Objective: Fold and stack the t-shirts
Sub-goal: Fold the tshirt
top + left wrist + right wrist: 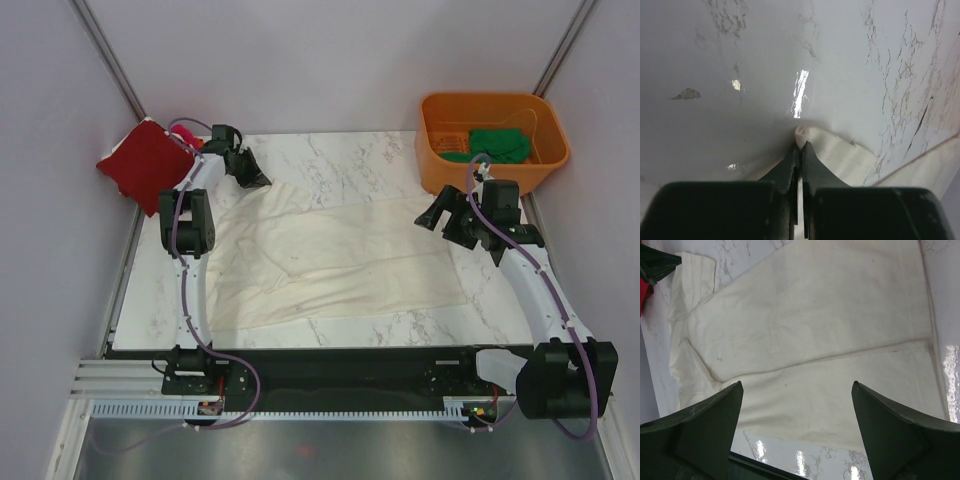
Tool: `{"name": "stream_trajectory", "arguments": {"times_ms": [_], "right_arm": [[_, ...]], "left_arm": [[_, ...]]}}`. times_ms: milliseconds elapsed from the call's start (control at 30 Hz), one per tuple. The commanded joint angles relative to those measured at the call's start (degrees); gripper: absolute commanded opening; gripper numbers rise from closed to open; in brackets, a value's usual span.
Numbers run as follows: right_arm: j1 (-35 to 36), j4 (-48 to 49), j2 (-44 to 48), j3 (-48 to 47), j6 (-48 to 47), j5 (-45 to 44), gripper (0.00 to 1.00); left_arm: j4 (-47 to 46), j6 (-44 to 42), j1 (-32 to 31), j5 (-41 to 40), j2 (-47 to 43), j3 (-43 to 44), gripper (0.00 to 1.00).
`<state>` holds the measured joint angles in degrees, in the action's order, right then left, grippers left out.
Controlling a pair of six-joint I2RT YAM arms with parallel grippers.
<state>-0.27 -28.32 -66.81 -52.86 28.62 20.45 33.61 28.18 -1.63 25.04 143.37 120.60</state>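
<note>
A large cream-white t-shirt point(330, 260) lies spread on the marble table, partly folded; it fills the right wrist view point(810, 330). My left gripper point(257, 180) is at the shirt's far left corner, shut on a pinch of its cream cloth point(840, 152). My right gripper point(437, 221) hangs open and empty above the shirt's right edge. A dark red t-shirt point(147, 163) lies folded at the far left corner with a bit of magenta-pink cloth point(183, 133) behind it. A green t-shirt point(497, 146) lies in the orange tub.
The orange plastic tub point(440, 120) stands at the far right corner of the table. Grey walls close in on the left, back and right. The black arm mount runs along the table's near edge point(330, 360).
</note>
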Motion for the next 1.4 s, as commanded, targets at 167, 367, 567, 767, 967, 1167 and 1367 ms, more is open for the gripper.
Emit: {"name": "stream_trajectory", "arguments": {"times_ms": [167, 367, 567, 767, 967, 1167, 1367], "right_arm": [[-0.2, 3.1, -9.2, -3.1, -2.9, -9.3, 0.98], [4.8, 5.6, -22.1, -11.4, -4.4, -23.4, 0.98], [5.5, 10.2, -37.7, -22.2, -4.1, -27.1, 0.93], [5.6, 12.2, -45.9, -27.9, -5.5, -30.6, 0.91], [5.6, 16.2, -49.8, -30.8, -5.6, -31.1, 0.87], [8.4, 17.7, -51.8, -29.1, -7.2, -34.0, 0.79], [10.1, 17.2, -54.6, -28.5, -6.4, -35.5, 0.80]], "left_arm": [[3.4, -1.8, -0.1, -1.7, -9.9, -4.6, 0.02], [3.3, -1.1, 0.0, -4.4, -23.6, -14.8, 0.02], [3.3, -1.0, 0.0, -6.9, -35.8, -25.1, 0.02], [3.4, -3.5, 1.3, -13.3, -45.1, -33.1, 0.02], [4.3, -5.4, 1.5, -14.4, -45.7, -33.9, 0.02], [5.6, -6.8, 4.7, -16.4, -47.3, -34.2, 0.02], [5.9, -7.1, 6.2, -16.8, -48.7, -35.1, 0.02]]}}
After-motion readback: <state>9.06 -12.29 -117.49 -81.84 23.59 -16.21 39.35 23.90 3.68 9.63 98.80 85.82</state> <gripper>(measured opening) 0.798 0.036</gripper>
